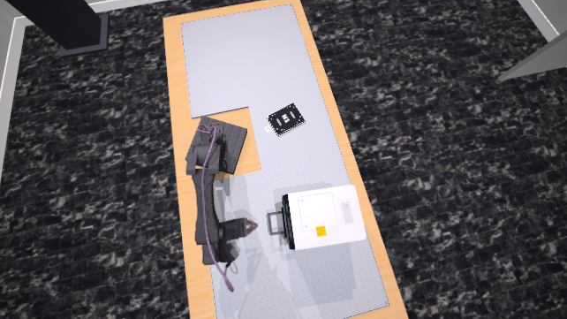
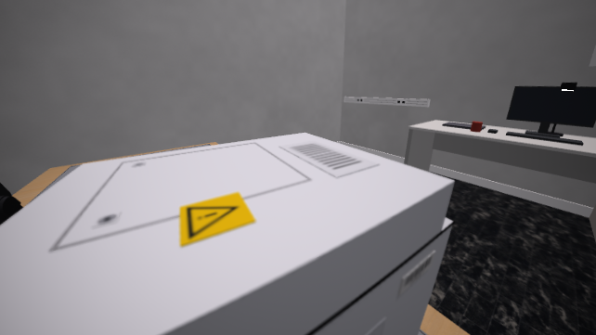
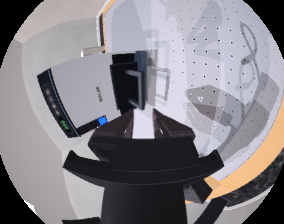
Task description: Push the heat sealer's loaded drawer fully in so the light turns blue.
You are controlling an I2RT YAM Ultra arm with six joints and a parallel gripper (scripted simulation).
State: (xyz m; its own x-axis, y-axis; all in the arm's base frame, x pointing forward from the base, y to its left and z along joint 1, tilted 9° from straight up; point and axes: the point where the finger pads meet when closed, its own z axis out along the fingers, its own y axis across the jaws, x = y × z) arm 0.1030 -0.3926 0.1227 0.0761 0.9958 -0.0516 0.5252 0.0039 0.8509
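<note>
White casing with a yellow warning label [image 1: 321, 231]: the heat sealer [image 1: 328, 216], standing upright on the grey mat [image 1: 247, 56] near the right edge of the wooden table [image 1: 173, 96]. Drawer handle [image 1: 275, 223] on the sealer's left face, a dark loop standing a little out from the dark front panel. Blue light [image 3: 101, 120] low on that front, seen from the wrist. Seal sheet and frame not in view.

Just left of the handle, the gripper [image 1: 253, 226], pointed at it with a small gap between, not touching. Fingers partly closed, a narrow space between them, nothing held. Behind it, the dark arm [image 1: 207, 211], bent back to its base plate [image 1: 236, 140]. Farther up the mat, well apart, a black marker board [image 1: 286, 118].
</note>
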